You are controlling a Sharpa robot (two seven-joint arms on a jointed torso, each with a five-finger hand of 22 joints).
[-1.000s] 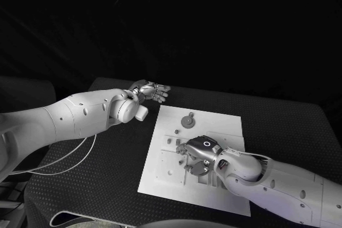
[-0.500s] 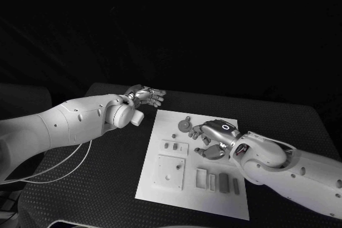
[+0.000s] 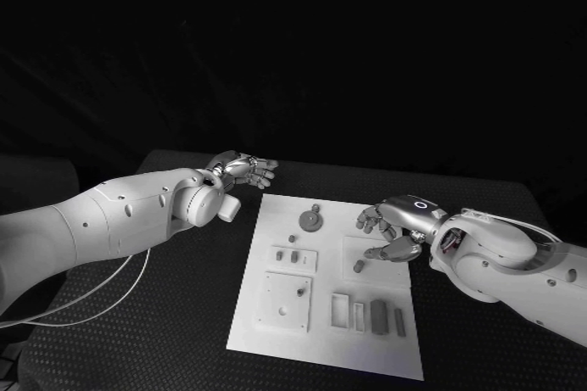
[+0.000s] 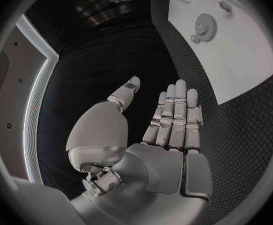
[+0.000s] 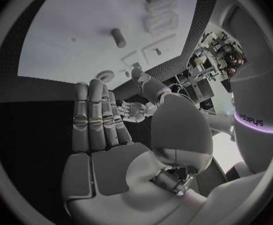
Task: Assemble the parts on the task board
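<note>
Lifted clear of the task board (image 3: 321, 349), the right hand (image 3: 394, 230) now hangs over its right edge, fingers spread, holding nothing. Left hand (image 3: 243, 168) hovers beyond the board's far-left corner, fingers apart; grey gear (image 3: 312, 220) lies near the far edge.

One task board (image 3: 389, 340), two hands, and perhaps nine small parts on it, one a gear (image 3: 312, 220).

Dim scene, black surroundings; task board (image 3: 330, 281) brightly lit; wrist views bend straight edges
</note>
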